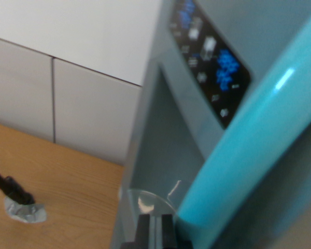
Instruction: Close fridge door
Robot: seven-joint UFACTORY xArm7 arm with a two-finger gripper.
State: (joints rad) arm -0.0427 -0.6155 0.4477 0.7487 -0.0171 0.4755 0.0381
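A teal fridge door [168,150] fills the wrist view's right half, seen very close and blurred. It carries a black control panel [210,62] with blue lights above a dispenser recess [160,155]. A bright turquoise handle [254,140] runs diagonally from the upper right down to the bottom centre. My gripper [156,233] shows at the bottom edge, right in front of the recess and beside the handle's lower end. Its dark fingers [143,231] stand together with the pads meeting and nothing between them. Whether it touches the door I cannot tell.
A wooden surface [67,181] lies at the lower left, backed by white wall panels [67,93]. A thin black rod [10,189] ends in a lump of grey tape [26,211] at the wrist view's far left.
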